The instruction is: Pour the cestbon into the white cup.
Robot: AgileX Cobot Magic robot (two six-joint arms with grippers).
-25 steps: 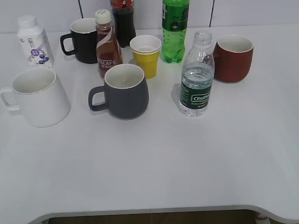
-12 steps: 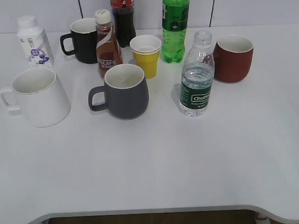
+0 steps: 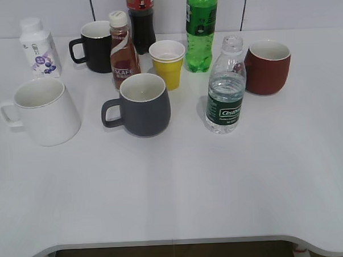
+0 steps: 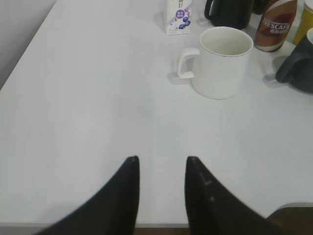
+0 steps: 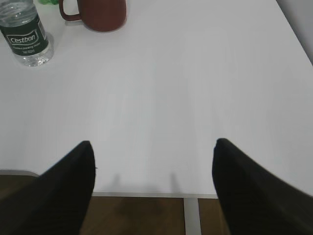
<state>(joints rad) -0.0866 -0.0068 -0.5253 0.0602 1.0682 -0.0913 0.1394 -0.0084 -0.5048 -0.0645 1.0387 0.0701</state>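
Nothing has shifted vs the earlier exterior frames; every item sits where it did, no arm in exterior view; cestbon (image 3: 225, 86) stands upright, cap off, right of centre on the white worktop (image 3: 179, 185), just beside the red-brown mug (image 3: 267, 67) behind-right of it, apart from the dark grey mug (image 3: 141, 105) to its left; white cup (image 3: 44, 110) stands upright far left, handle pointing left, well apart from the bottle w/ the grey mug between them; back row: small white bottle w/ purple print (image 3: 38, 48), black mug (image 3: 95, 46), Nescafe bottle (image 3: 123, 50), yellow paper cup (image 3: 168, 63), bright green soda bottle (image 3: 201, 29).

Left claw (image 4: 161, 196) hangs over bare worktop near the front edge, tips a narrow gap apart, holding nothing; white cup (image 4: 219, 62) ahead-right of it; right claw (image 5: 152, 181) spread wide over the front edge, holding nothing; cestbon (image 5: 26, 38) far up-left in that view, beside the red-brown mug (image 5: 98, 13).
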